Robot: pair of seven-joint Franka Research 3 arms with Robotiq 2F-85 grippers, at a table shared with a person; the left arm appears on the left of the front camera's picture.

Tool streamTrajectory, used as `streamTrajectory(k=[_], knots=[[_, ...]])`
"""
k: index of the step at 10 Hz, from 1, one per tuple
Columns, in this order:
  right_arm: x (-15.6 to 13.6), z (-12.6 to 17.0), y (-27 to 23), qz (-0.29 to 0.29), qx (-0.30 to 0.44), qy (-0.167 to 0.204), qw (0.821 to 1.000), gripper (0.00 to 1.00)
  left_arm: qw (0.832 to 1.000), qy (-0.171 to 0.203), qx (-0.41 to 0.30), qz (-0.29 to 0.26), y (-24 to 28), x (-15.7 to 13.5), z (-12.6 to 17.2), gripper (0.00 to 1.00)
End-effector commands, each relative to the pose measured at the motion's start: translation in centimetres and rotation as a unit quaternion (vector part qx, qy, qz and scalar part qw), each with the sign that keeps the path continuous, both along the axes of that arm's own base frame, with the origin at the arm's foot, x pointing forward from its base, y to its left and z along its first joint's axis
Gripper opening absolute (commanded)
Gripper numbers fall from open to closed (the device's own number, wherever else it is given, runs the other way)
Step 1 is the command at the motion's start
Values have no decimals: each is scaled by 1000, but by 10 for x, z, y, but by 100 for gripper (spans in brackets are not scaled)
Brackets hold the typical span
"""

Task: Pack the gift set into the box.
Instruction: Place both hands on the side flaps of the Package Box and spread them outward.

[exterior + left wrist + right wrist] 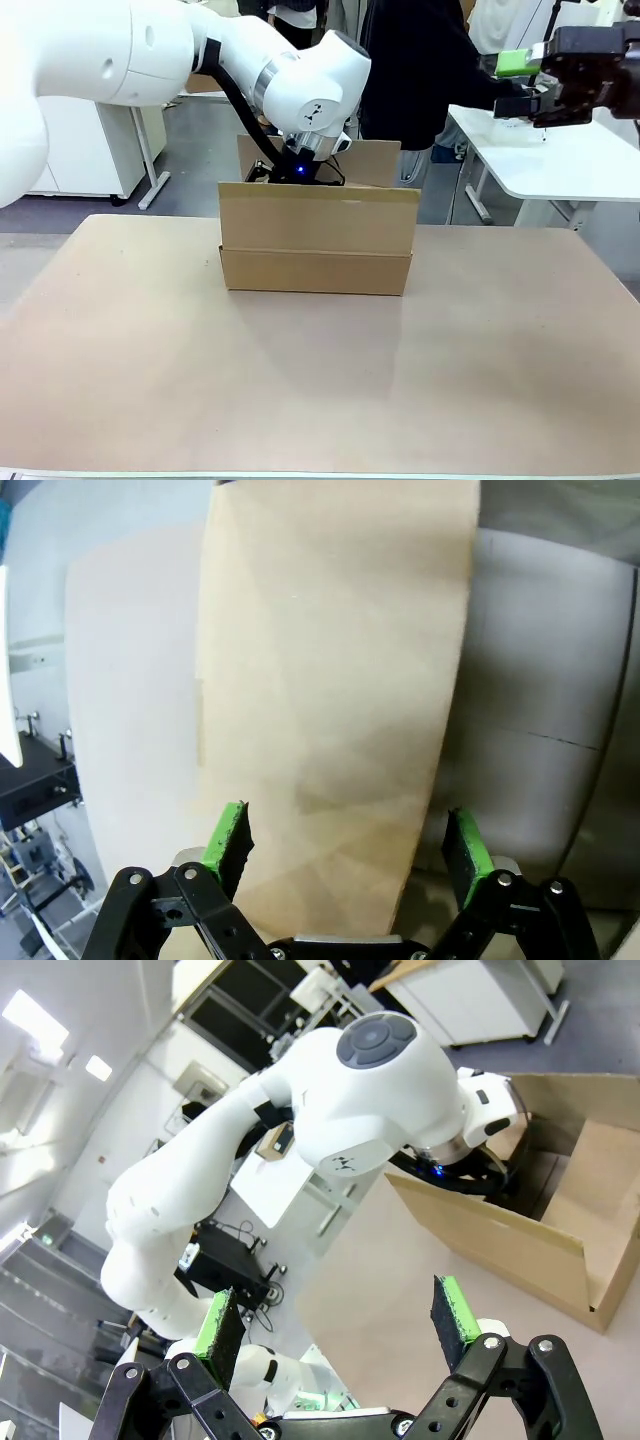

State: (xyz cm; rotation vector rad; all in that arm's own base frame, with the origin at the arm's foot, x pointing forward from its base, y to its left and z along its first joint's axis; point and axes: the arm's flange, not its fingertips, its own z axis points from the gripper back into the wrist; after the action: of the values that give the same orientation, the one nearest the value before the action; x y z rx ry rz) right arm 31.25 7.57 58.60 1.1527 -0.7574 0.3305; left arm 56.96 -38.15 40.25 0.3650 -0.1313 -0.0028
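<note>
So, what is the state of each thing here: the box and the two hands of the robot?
box: open, flaps up, standing on the table.
left hand: open, holding nothing, down in the box.
right hand: open, empty, raised above the table.

You have the box [315, 240] sitting on the table [320, 400] at 12 o'clock from its centre, with the left arm [300, 80] reaching into it from 10 o'clock. The right gripper [515, 85] hangs at 2 o'clock, well apart from the box, and a person [410, 60] stands behind it.
</note>
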Motion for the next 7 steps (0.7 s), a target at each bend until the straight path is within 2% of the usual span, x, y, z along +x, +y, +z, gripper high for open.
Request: streamTrajectory(k=[1,3,7], knots=[[4,0,4,2,10,-17,1000,100,1000,11,-6,-8,5,1,-4,100],[4,0,4,2,10,-17,1000,100,1000,27,-5,-9,4,6,-16,100],[4,0,4,2,10,-17,1000,100,999,19,35,36,10,2,-18,100]])
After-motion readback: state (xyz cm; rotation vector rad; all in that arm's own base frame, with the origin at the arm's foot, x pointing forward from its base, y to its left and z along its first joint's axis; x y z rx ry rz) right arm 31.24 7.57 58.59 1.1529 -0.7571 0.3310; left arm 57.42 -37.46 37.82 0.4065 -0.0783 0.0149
